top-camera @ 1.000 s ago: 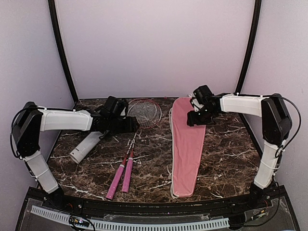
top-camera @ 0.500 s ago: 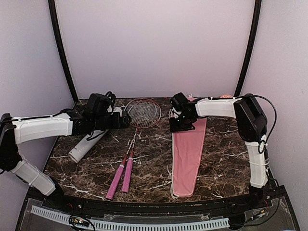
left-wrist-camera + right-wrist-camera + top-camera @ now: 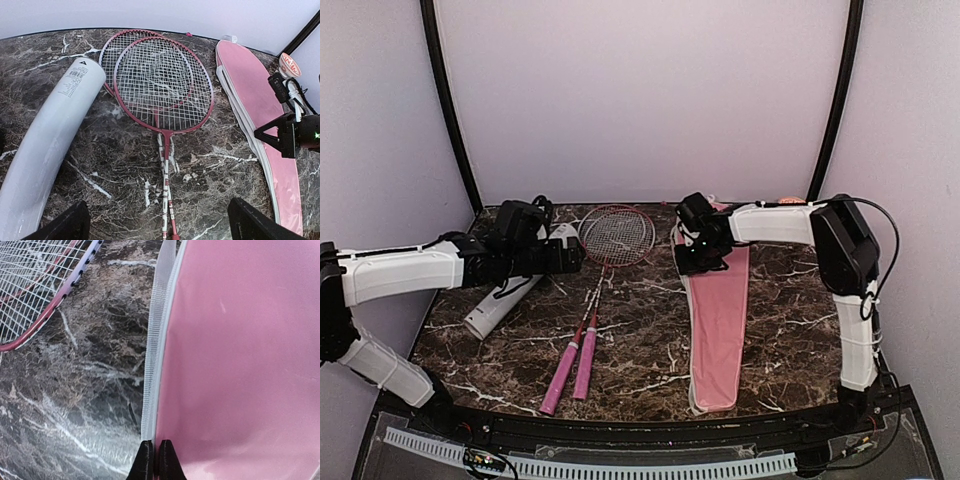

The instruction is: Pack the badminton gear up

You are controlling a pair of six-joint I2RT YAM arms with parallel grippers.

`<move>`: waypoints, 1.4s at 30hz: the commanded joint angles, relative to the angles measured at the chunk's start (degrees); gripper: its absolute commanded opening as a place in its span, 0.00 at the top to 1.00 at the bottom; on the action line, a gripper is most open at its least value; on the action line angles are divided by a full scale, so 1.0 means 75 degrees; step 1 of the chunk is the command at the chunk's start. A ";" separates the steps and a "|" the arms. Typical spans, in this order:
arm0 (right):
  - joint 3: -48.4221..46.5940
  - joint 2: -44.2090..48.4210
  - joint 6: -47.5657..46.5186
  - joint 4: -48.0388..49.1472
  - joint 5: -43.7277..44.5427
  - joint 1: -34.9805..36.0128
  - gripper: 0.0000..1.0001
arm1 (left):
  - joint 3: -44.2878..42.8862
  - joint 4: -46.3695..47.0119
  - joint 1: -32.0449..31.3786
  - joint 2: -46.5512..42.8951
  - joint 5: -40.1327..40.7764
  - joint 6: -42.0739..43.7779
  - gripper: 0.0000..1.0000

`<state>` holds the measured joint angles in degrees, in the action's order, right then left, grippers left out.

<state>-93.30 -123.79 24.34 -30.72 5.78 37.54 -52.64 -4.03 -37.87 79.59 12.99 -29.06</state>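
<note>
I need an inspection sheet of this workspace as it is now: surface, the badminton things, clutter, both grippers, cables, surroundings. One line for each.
Surface: dark marble table with white veins.
Job's things: two rackets lying with heads overlapped; pale grey tube on its side, left of them; pink racket cover lying flat on the right.
Clutter: small orange-patterned bowl at the far right corner.
Grippers: left gripper open above the racket shafts, holding nothing; right gripper shut on the cover's white edge.
Cables: black cable looping off the right arm.
Surroundings: pale walls, black corner posts.
</note>
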 commanded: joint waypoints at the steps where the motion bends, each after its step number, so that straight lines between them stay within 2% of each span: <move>1: 0.0617 0.1120 -0.0181 0.0207 -0.0108 0.0032 1.00 | 0.0252 -0.0365 0.0024 -0.0400 -0.0479 0.0103 0.01; 9: 0.1741 0.1967 -0.0081 0.1150 -0.1585 -0.0436 1.00 | 0.1077 -0.0363 0.0019 -0.0920 -0.1037 -0.0036 0.01; 13: 0.2205 0.2542 0.0025 0.1586 -0.1936 -0.0587 1.00 | 0.1437 -0.0724 0.0018 -0.1070 -0.1198 -0.0233 0.06; 20: 0.3256 0.3159 0.0578 0.2797 -0.3595 -0.1140 1.00 | 0.2201 -0.0750 0.0014 -0.1260 -0.1807 -0.0361 0.30; 22: 0.3383 0.3153 0.0636 0.2993 -0.3827 -0.1160 1.00 | 0.2294 -0.0595 0.0018 -0.1140 -0.2145 -0.0210 0.39; 28: 0.3560 0.3118 0.0881 0.3492 -0.4247 -0.1188 1.00 | 0.2135 -0.0020 0.0013 -0.0208 -0.2702 0.0138 0.54; 35: 0.3842 0.3159 0.1132 0.3887 -0.4707 -0.1242 1.00 | 0.1727 0.0615 0.0031 0.1030 -0.3107 0.0222 0.60; 42: 0.3970 0.3126 0.1252 0.4101 -0.4836 -0.1245 1.00 | 0.1474 0.0925 0.0052 0.1576 -0.3263 0.0316 0.64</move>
<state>-64.12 -101.14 32.60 -4.64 -28.53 28.45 -40.12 1.19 -37.76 90.30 -9.96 -28.01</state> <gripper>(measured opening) 0.024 0.367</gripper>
